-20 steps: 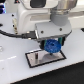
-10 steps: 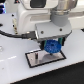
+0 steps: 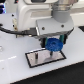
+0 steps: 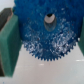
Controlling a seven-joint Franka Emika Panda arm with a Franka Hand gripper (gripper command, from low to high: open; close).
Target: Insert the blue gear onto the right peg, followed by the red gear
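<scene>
The blue gear (image 3: pixel 55 46) is a wide, toothed, bright-blue disc held just above the grey, black-rimmed plate (image 3: pixel 41 59), over the plate's end at the exterior view's right. My gripper (image 3: pixel 54 41) is shut on it. In the wrist view the blue gear (image 4: pixel 47 37) fills the middle, its pale hub hole (image 4: pixel 49 19) showing, clamped between green pads (image 4: pixel 9 42). The gear hangs above the right peg. The red gear is out of view.
The white arm body (image 3: pixel 35 17) looms over the back of the plate. A dark cable (image 3: pixel 12 34) runs across the white table (image 3: pixel 20 75) at the exterior view's left.
The gripper and blue gear seem to have shifted slightly toward the exterior view's right over the plate. The grip is unchanged.
</scene>
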